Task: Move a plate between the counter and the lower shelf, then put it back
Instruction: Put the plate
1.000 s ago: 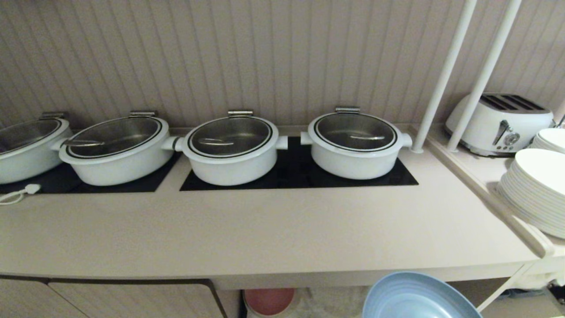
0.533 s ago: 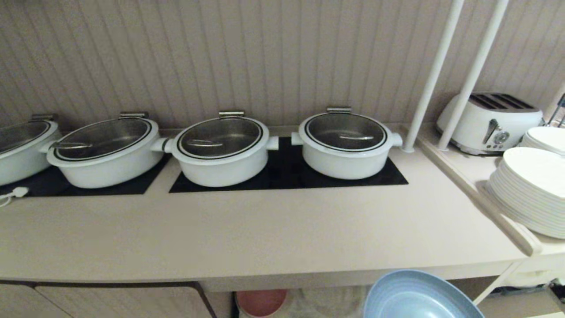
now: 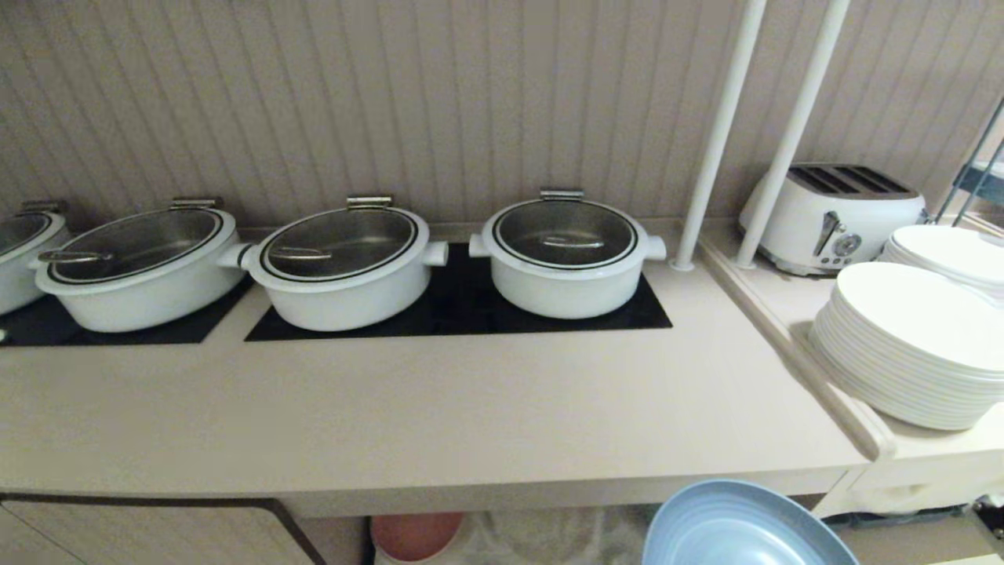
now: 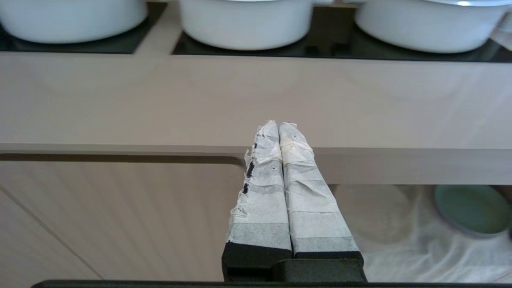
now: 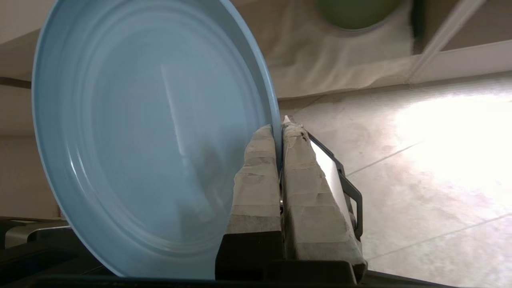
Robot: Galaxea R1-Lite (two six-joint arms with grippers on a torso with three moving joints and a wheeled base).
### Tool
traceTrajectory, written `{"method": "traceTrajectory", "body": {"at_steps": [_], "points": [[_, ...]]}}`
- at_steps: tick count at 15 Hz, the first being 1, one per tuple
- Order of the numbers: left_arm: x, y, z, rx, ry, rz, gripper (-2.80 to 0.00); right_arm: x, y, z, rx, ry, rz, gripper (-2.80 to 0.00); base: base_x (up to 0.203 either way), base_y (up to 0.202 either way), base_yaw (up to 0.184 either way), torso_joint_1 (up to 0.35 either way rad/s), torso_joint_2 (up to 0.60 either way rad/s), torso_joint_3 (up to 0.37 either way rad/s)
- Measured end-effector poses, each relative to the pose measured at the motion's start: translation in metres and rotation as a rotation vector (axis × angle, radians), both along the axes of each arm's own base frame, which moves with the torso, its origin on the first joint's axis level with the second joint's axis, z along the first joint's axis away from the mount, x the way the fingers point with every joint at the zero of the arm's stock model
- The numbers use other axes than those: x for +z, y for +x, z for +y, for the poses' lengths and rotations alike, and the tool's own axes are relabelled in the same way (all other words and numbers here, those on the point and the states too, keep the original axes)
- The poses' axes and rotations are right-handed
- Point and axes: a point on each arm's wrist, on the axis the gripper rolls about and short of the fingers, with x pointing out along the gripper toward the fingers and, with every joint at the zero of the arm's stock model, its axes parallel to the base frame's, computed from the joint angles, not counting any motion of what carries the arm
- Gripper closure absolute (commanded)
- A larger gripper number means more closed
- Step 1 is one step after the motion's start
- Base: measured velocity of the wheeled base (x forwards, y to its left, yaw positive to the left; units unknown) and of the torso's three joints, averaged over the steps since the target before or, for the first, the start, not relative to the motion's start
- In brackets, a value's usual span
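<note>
Right gripper (image 5: 279, 127): clenched on rim of the plate (image 5: 148, 136), held below the counter (image 3: 439, 408) edge; plate partly cut off. Left gripper (image 4: 279, 125): closed, empty.

On your desk (image 3: 439, 408), four pots (image 3: 565, 255) stand in a row on the hob panels (image 3: 463, 310) at the back. To their right, past two poles, sit a toaster (image 3: 831, 216) and stacked plates (image 3: 910, 345) (toaster behind). The plate (image 3: 741, 530) hangs before the desk's front edge, right of the lower shelf (image 3: 549, 537).
</note>
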Motion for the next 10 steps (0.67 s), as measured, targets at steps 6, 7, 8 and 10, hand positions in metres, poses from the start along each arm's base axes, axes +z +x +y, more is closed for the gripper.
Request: {"method": "traceTrajectory", "body": {"at_steps": [6, 7, 8, 10], "points": [[0.0000, 0.0000, 0.0000, 0.000, 0.000, 0.000, 0.00, -0.0002, -0.0003, -0.0001, 0.000, 0.000, 0.000, 0.00, 0.000, -0.070, 0.001, 0.001, 0.00, 0.001], [0.0000, 0.0000, 0.0000, 0.000, 0.000, 0.000, 0.00, -0.0002, -0.0003, -0.0001, 0.001, 0.000, 0.000, 0.00, 0.000, 0.000, 0.000, 0.000, 0.00, 0.000], [0.0000, 0.0000, 0.0000, 0.000, 0.000, 0.000, 0.00, -0.0002, -0.0003, -0.0001, 0.000, 0.000, 0.000, 0.00, 0.000, 0.000, 0.000, 0.000, 0.00, 0.000], [0.0000, 0.0000, 0.0000, 0.000, 0.000, 0.000, 0.00, -0.0003, -0.0004, -0.0001, 0.001, 0.001, -0.001, 0.00, 0.000, 0.000, 0.000, 0.000, 0.00, 0.000]]}}
